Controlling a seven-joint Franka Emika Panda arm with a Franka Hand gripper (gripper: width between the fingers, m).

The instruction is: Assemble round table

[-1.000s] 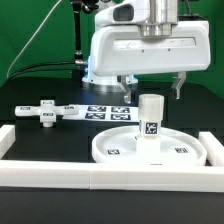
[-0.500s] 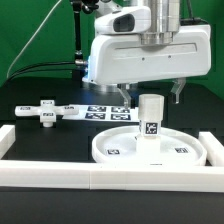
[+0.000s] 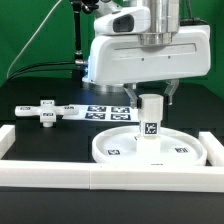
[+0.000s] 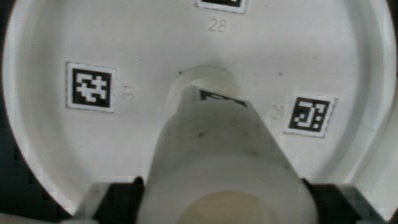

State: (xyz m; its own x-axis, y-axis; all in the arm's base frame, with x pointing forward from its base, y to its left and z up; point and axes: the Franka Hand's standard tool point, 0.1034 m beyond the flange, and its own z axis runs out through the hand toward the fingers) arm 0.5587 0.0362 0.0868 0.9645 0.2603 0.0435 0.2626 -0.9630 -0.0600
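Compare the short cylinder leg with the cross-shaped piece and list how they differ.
The leg stands upright on the disc; the cross-shaped piece lies flat on the black table. The leg is one round post; the cross-shaped piece has four arms. The gripper grips the leg; the cross-shaped piece lies apart from it. Both are white with square tags.
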